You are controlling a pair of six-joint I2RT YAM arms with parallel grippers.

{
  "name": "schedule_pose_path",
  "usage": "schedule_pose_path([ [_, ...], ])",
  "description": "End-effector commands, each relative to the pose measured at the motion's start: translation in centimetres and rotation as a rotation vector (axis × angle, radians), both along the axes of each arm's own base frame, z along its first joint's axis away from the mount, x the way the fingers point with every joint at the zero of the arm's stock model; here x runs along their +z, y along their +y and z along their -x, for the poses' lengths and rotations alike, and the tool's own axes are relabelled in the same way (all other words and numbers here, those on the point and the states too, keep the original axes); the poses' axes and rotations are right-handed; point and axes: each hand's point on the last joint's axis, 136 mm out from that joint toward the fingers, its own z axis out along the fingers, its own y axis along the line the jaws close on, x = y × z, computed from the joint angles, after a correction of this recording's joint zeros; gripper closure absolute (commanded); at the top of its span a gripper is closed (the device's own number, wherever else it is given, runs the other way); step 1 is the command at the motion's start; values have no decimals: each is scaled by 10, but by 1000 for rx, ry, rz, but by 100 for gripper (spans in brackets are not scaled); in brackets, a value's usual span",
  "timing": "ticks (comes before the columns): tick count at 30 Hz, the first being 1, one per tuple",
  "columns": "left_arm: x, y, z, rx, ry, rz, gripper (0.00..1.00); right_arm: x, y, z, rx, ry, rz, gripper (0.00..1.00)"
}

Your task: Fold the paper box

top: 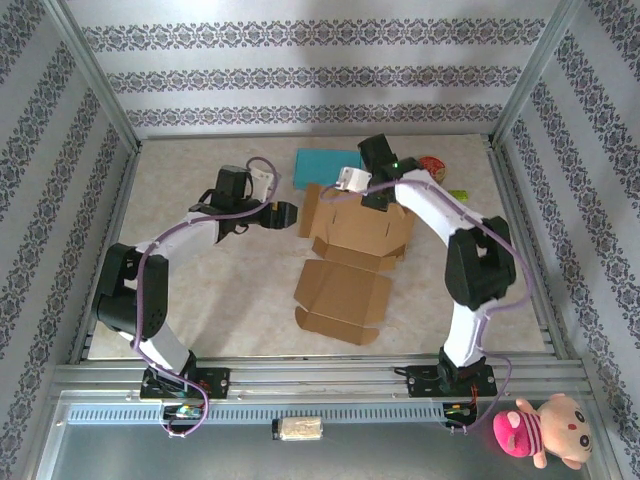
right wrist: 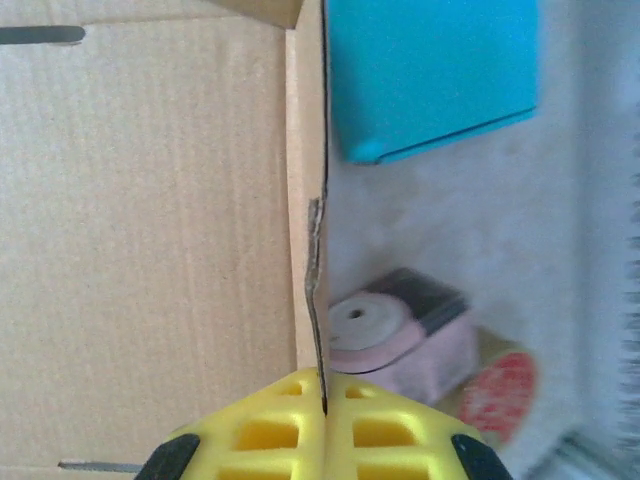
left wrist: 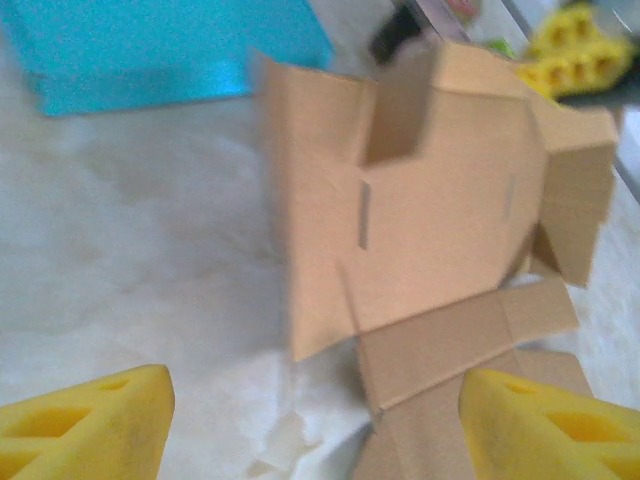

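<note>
Paper box [top: 345, 270] lies mid-table [top: 225, 310]. It's brown card, half-done: the near part is flat & open, the far part has flaps raised. Which flaps are tucked can't be told from above, b/c the R arm crosses the far right corner & hides it.

R gripper [right wrist: 322, 388] is clamped on the thin edge of a raised flap at the box's far side. In the R wrist view both yellow fingers [right wrist: 290, 402] press together w/ the card edge pinched btwn them. The fingers' lower parts are cut off by the frame bottom. From above, the pads are hidden under the wrist.

L gripper [top: 285, 215] hovers just left of the box, jaws spread wide, nothing btwn them. In the L wrist view its 2 yellow tips sit in the bottom corners, cut off by the frame, w/ the box ahead of them & blurred. Whether a tip touches the box's left flap: can't tell.

Teal flat slab [top: 325, 165] lies beyond the box, its right end partly covered by the R wrist. Near it in the R wrist view are a pink-and-white round thing [right wrist: 395, 330] & a red disc [right wrist: 500, 395], both out of focus, so can't ID. Pink plush toy [top: 540, 432] sits off the table at the near right.
</note>
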Motion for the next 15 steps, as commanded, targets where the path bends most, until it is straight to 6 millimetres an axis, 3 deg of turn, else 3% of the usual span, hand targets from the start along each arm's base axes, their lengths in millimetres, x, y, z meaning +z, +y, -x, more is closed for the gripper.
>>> schedule_pose_path([
  [1,24,32,-25,173,-38,37,24,45,8,-29,88,-342,151,100],
  [5,36,56,-44,253,-97,14,23,77,20,-29,155,-545,248,100],
  [9,27,46,-59,165,-109,4,31,100,35,-25,195,-712,260,100],
  [15,2,39,-83,170,-77,39,43,110,45,-23,187,-857,254,100],
])
